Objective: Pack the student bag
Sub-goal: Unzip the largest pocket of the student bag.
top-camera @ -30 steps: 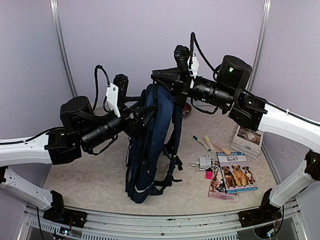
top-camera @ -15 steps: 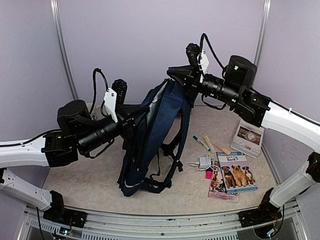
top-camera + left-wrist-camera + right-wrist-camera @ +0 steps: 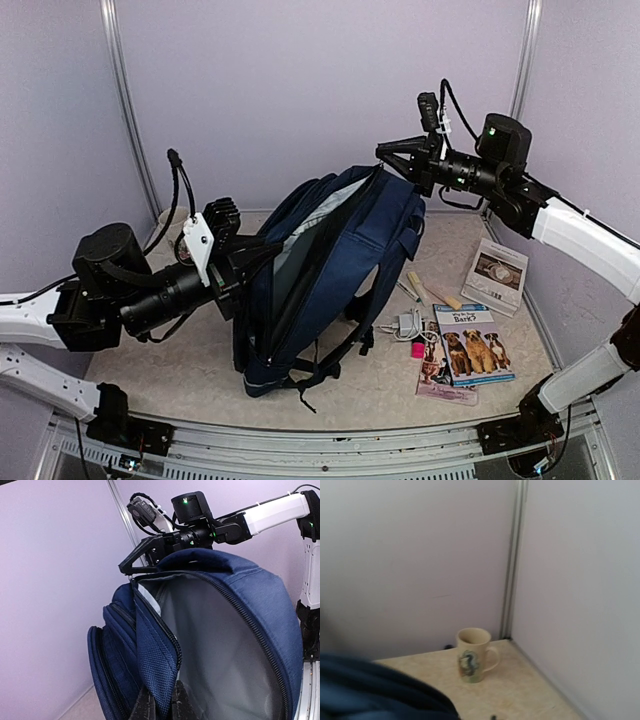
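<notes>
The student bag stands in the middle of the counter. The left claw is clamped on one side of its mouth, and the right claw is clamped on its top. They should pull gently apart so the mouth opens wide. Inside I see only grey lining, no things.
</notes>
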You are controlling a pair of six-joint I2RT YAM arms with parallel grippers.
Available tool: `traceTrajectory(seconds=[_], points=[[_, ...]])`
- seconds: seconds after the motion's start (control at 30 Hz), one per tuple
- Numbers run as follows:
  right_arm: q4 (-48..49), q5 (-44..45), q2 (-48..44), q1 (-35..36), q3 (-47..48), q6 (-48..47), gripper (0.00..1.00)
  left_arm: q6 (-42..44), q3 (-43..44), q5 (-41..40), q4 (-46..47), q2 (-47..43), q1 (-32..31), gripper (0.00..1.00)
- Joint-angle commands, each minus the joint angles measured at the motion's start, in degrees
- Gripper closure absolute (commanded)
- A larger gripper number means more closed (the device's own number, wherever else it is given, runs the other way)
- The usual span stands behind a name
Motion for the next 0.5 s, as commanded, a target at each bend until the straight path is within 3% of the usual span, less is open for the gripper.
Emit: traceTrajectory(seconds=[0.0,0.13,0.3,0.33,0.4,0.47], points=[[6.68,3.48,1.01,-9.24,0.8,4.74,1.0,5.11,-1.16,0.27,2.82,-7.44,-2.32,1.0],[8.35,-0.93,1.21,-8.18,1.41,6.4,1.0,4.89,-3.4,-1.97,2.2,-10.15,-2.35,1.0],[4.64,2.61,-0.05,1.21,4.79,-2.24,1.0,2.98,-0.75,-21.46,-2.35,-6.56,-2.27,1.0],[4.43,2.71,-0.13,2.79,5.52,-2.52,1.0,1.99,-0.13,-22.54,-3.25,-6.25,-2.26,0.94],[4.52,2.99,-0.46,5.67,7.15,-1.88,1.0,-0.59,0.45,-21.47,-4.2,-6.79,-2.26,0.5],[4.69,3.62,-0.74,8.97,8.5,-2.14,1.0,-2.98,1.7,-16.38,-4.64,-7.46,-2.29,0.36]])
